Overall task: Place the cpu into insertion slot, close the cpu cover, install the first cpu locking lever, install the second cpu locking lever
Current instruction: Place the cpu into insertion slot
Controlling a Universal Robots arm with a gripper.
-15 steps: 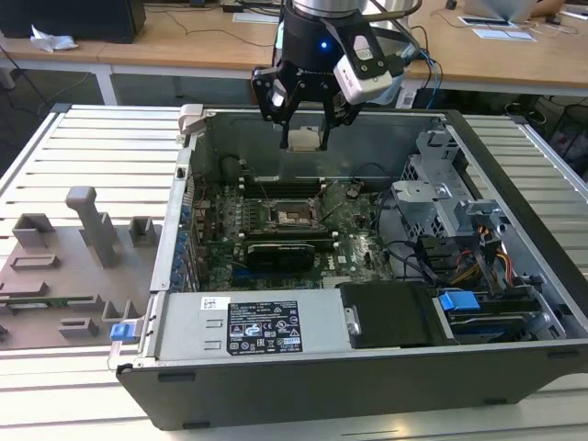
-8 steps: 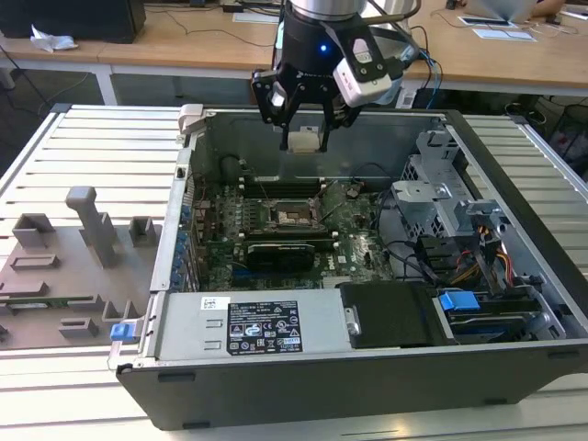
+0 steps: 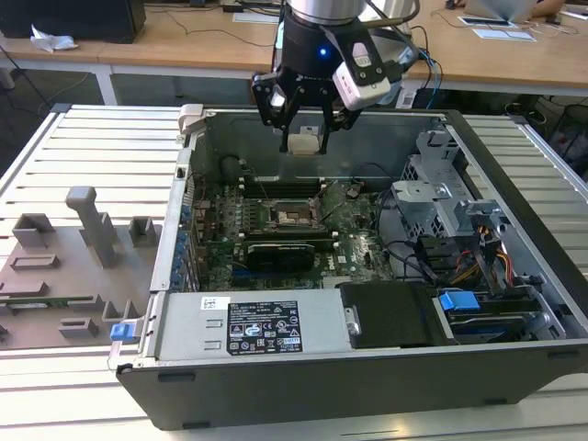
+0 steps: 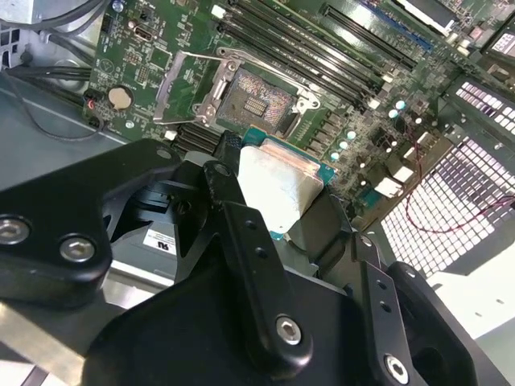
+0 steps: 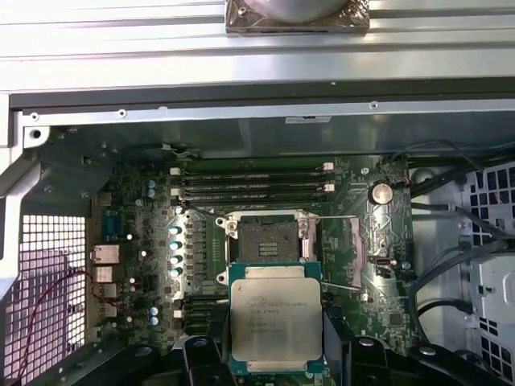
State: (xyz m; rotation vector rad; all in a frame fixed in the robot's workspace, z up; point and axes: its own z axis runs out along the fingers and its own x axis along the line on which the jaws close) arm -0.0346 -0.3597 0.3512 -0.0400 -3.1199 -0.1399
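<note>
My gripper (image 3: 304, 138) hangs over the back of the open computer case, shut on the cpu (image 3: 303, 142). In both wrist views the cpu (image 5: 275, 315) (image 4: 278, 189) is a square silvery chip with a green edge, clamped between the black fingers (image 5: 211, 342). It is in the air, apart from the board. Below it lies the insertion slot (image 3: 292, 217) (image 5: 269, 233) (image 4: 256, 103), a dark uncovered square recess with a metal rim. The cpu cover (image 4: 173, 87) (image 5: 338, 245) stands swung open beside the slot. Thin wire levers (image 4: 201, 56) stick out from the socket.
A silver power supply (image 3: 257, 326) spans the case front. A metal drive cage with cables (image 3: 441, 207) fills the exterior view's right. A black expansion card (image 3: 276, 253) and memory slots (image 3: 280, 188) flank the socket. A grey fixture tray (image 3: 73, 248) lies outside the case.
</note>
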